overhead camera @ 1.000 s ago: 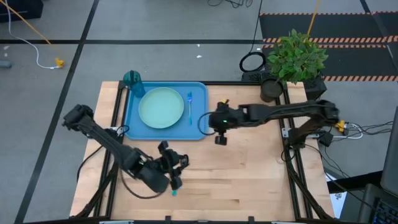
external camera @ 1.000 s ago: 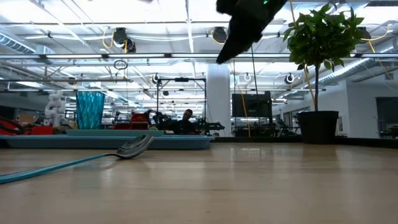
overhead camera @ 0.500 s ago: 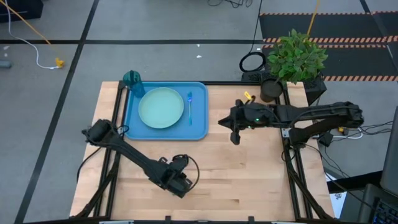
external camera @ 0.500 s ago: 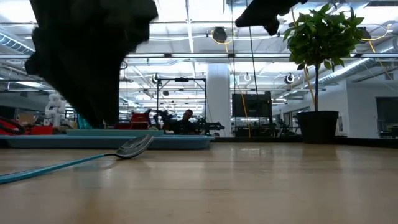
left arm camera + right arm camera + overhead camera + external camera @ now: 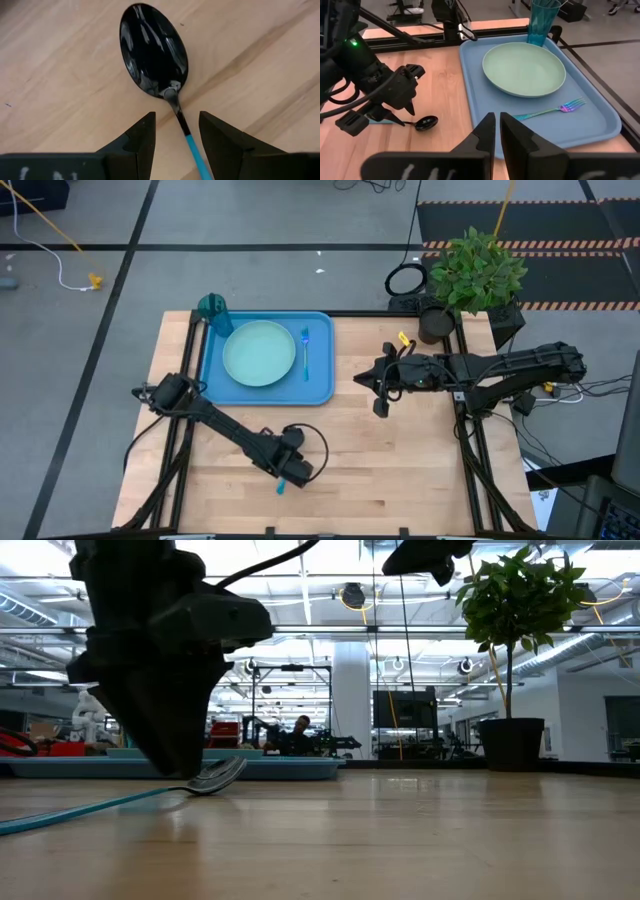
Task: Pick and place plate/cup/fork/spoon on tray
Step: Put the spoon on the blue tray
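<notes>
The spoon point(image 5: 152, 50), with a dark bowl and a thin blue handle, lies flat on the wood near the table's front. My left gripper point(image 5: 177, 117) is open just above it, one finger on each side of the handle close to the bowl, touching neither. It also shows in the high view point(image 5: 290, 468). The blue tray point(image 5: 320, 385) holds the mint plate point(image 5: 259, 353) and the fork point(image 5: 305, 352). The teal cup point(image 5: 212, 308) stands at the tray's far left corner. My right gripper point(image 5: 497, 131) is shut and empty, above the wood to the right of the tray point(image 5: 380, 395).
A potted plant point(image 5: 475, 275) in a dark pot stands at the table's far right corner. Bare wood lies between the tray and the spoon and across the table's right half.
My left gripper has moved toward the table's near edge and a little right, and has come down over the spoon, its fingers now astride the handle. My right gripper has drawn back toward the table's right edge, away from the tray. The spoon has stayed put.
</notes>
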{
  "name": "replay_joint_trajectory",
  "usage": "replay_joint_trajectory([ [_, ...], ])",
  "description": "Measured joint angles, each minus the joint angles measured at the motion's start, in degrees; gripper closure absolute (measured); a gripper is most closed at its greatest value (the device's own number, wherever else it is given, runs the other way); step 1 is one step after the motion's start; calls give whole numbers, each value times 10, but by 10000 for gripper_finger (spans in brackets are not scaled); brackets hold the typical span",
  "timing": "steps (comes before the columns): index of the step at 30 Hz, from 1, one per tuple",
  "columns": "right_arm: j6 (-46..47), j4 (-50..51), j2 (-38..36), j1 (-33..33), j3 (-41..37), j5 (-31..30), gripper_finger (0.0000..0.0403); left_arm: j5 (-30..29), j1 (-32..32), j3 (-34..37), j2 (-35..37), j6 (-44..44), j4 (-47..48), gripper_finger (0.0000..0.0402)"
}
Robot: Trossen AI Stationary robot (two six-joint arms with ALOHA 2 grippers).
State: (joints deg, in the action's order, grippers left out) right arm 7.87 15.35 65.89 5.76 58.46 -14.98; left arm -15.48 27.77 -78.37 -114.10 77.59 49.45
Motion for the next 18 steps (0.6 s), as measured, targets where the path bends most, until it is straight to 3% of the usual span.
replay_joint_trajectory([
  [15,-10,-9,0,0,0,0,386,22,-7,55,3,-11,-82,250],
  [18,-15,-13,0,0,0,0,386,25,-7,55,3,-22,-85,268],
])
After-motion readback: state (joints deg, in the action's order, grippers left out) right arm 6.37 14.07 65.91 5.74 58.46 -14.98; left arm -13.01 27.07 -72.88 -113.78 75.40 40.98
